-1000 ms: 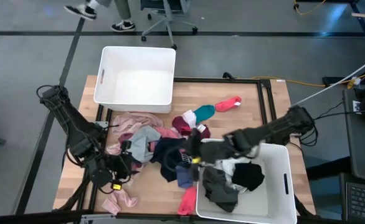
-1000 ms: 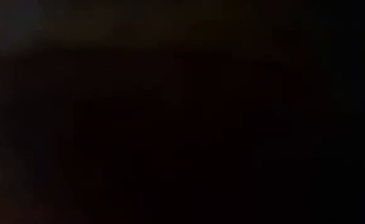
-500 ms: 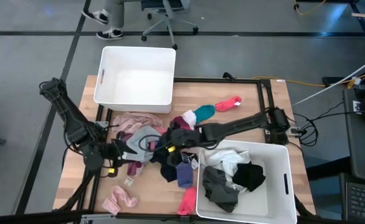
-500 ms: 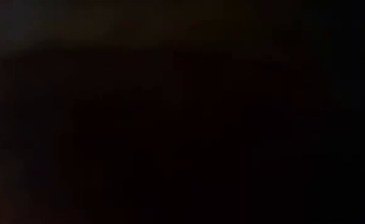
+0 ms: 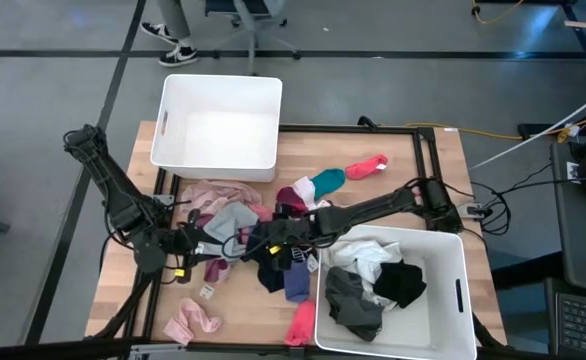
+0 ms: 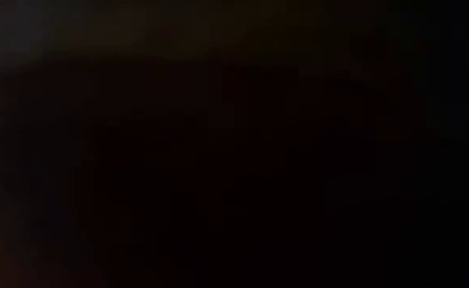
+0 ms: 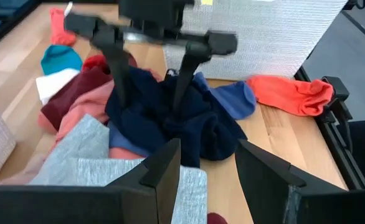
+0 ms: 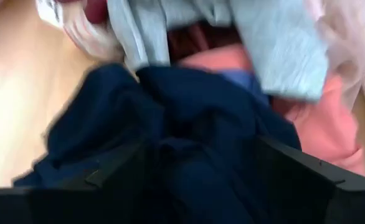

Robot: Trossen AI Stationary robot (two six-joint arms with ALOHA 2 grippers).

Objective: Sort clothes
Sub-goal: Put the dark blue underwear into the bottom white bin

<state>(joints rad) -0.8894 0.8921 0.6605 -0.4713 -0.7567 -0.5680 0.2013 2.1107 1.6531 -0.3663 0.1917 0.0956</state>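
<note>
The clothes lie heaped mid-table: pink (image 5: pixel 216 193), grey (image 5: pixel 235 217), maroon (image 5: pixel 291 196) and a navy garment (image 5: pixel 273 262). A teal sock (image 5: pixel 327 182) and a coral sock (image 5: pixel 367 166) lie toward the far side. My right gripper (image 7: pixel 150 102) reaches in from the right and stands open, down on the navy garment (image 7: pixel 189 124). My left gripper (image 7: pixel 204 152) is open at the pile's left side, beside the grey garment (image 7: pixel 89 155), with nothing seen between its fingers. The low view is dark. My right gripper has its open fingertips (image 7: pixel 177 102) sunk into the top of the navy garment (image 8: pixel 189 118), with a hump of the cloth between them. The fingers slant down from the table's right side. The garment lies on the pile and the table.
A white bin (image 5: pixel 218 160) stands at the far left. A second white bin (image 5: pixel 443 250) at the near right holds dark, grey and white clothes. A pink sock (image 5: pixel 193 322) and a red sock (image 5: pixel 302 322) lie near the front edge. A person's feet show on the floor beyond the table.
My right gripper has swung from above the pile's right side toward the table's left and down onto the navy garment in the pile. My left gripper has moved a little at the pile's left side and now keeps still.
</note>
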